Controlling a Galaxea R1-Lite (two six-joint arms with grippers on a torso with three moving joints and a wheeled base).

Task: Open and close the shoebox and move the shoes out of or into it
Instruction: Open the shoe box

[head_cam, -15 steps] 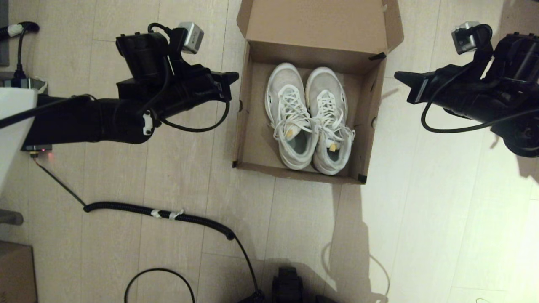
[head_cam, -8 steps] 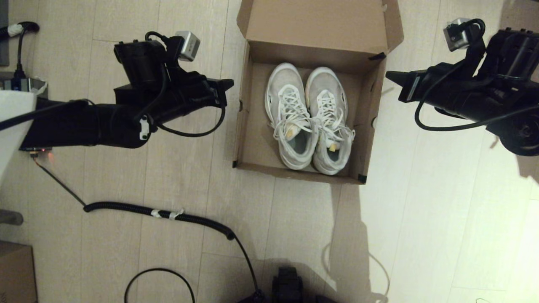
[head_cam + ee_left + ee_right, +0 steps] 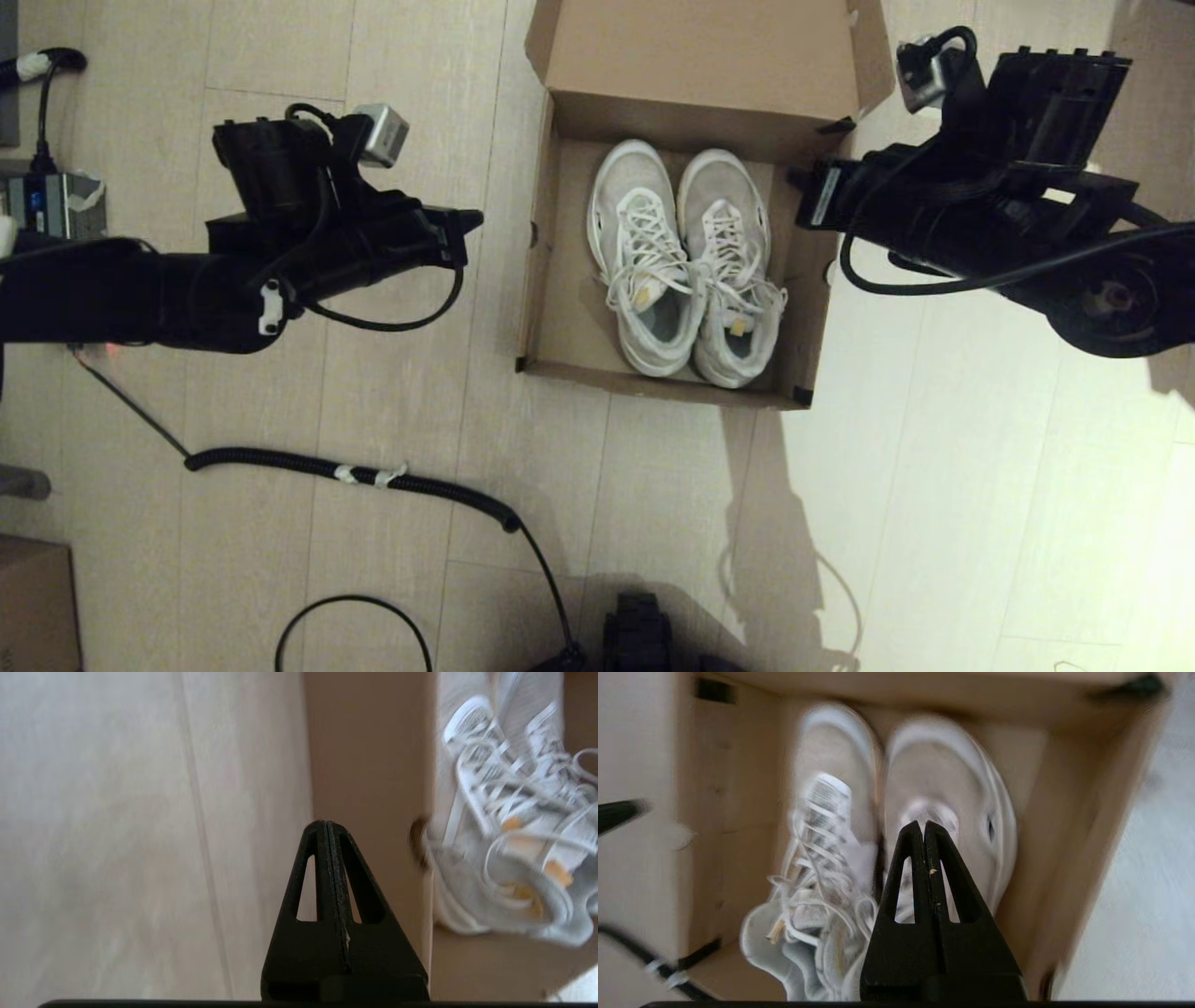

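The brown cardboard shoebox [image 3: 551, 317] stands on the floor with its hinged lid [image 3: 700, 47] folded back, black tape on its right corners. Both white lace-up sneakers [image 3: 686, 261] lie side by side inside, toes toward the lid. My right gripper [image 3: 798, 177] is shut and empty, its tip over the box's right wall; in its wrist view the gripper [image 3: 923, 825] hangs above the right shoe [image 3: 943, 788]. My left gripper [image 3: 476, 219] is shut and empty, over the floor left of the box; its wrist view shows the gripper [image 3: 325, 824] before the box's left wall [image 3: 369, 765].
A coiled black cable [image 3: 355, 471] runs across the floor in front of the left arm. A smaller plain brown carton [image 3: 33, 602] sits at the lower left corner. A power strip [image 3: 47, 201] lies at the far left. Pale plank floor surrounds the box.
The right arm has swung left, bringing its gripper from clear of the box to over the right wall. The left arm has drawn back left and slightly nearer, away from the box.
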